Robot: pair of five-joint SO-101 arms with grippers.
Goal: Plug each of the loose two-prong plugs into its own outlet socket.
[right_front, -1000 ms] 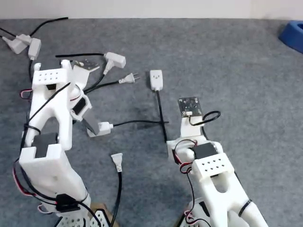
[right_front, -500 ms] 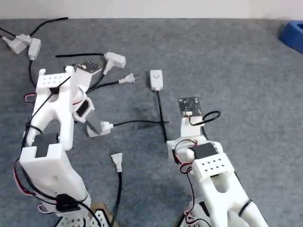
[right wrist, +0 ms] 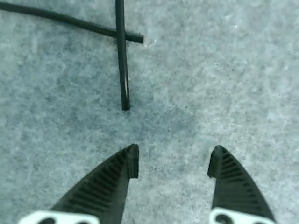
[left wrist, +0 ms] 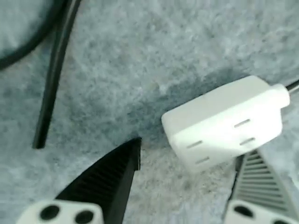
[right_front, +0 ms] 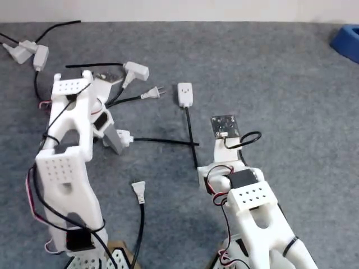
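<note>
Count from the high view: two arms, two white outlet sockets lying in the open, and two loose plugs on black cords.

- The near socket [right_front: 125,136] lies left of centre on the grey mat [right_front: 280,84]. Its cord [right_front: 162,140] runs off to the right.
- The far socket [right_front: 184,94] lies farther back, near centre. Its cord [right_front: 190,129] runs toward the near side, crosses the first cord and stops at a loose end beside the right arm.
- The pronged plug [right_front: 152,93] lies just left of the far socket, apart from it, with both prongs pointing at it.
- The near plug [right_front: 138,190] lies alone on the near side between the two arms. Its prongs are too small to make out.

The left gripper [right_front: 116,140] is wide open and straddles the near socket. In the left wrist view the left gripper [left wrist: 191,151] has that socket [left wrist: 224,123] between its jaws, slotted face showing. The socket sits close against the grey finger [left wrist: 254,179] and clear of the dark finger [left wrist: 114,170]. I cannot tell whether it touches the grey one.

The right gripper [right wrist: 175,151] is only part open, with nothing between its jaws. It hangs over bare mat just short of the loose cord end [right wrist: 124,105].

Other things in the scene:
- One angled white connector [right_front: 136,71] lies at far left of centre. Its cord passes under the left arm, which also hides part of the pronged plug's cord.
- Two more white connectors [right_front: 28,52] lie at the far left corner.
- A blue object [right_front: 346,42] sits at the far right edge.
</note>
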